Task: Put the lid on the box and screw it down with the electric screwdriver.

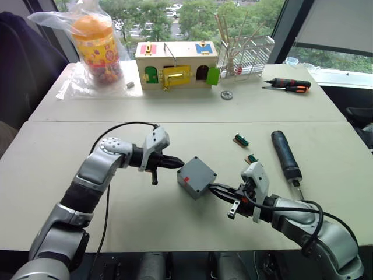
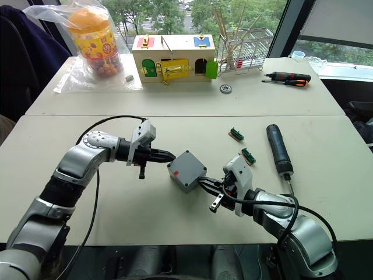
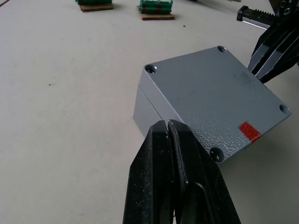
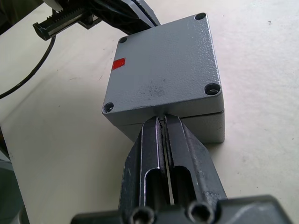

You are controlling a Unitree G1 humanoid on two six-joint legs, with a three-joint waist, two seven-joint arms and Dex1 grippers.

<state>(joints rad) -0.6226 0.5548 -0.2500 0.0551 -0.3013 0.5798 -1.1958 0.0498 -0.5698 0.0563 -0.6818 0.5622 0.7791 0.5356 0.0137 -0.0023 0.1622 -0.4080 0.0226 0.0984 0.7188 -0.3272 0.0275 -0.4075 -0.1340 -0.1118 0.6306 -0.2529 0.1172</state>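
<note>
- Near the middle of the front table [image 1: 70, 175], the box [image 1: 196, 177] stands with the lid [image 3: 219, 95] already lying on top of it; a thin seam between the two shows in both wrist views.
- From the robot's left, the left arm reaches in with the elbow bent and the forearm nearly level. The left gripper [image 1: 179, 164] points at the left side of the box, and its two black fingers [image 3: 180, 154] are pressed together, with the tips touching the edge at the seam.
- From the robot's right, the right arm lies low over the table, and the right gripper [image 1: 212, 188] meets the opposite side of the box. Its fingers [image 4: 161, 140] are also closed together, tips against the seam, holding nothing between them.
- A small red mark [image 3: 250, 131] sits on the lid close to one corner screw hole; I can read no writing on it.
- To the right of the box, the electric screwdriver [image 1: 285, 154] lies flat on the table, well apart from both grippers, its metal bit toward the robot.
- Two small green parts [image 1: 241, 140] lie between the box and the screwdriver.
- On the far table stands a wooden box with coloured doors [image 1: 176, 64]; beside it stands a yellow jar in a plastic bag [image 1: 98, 46], whose print I cannot read.
</note>
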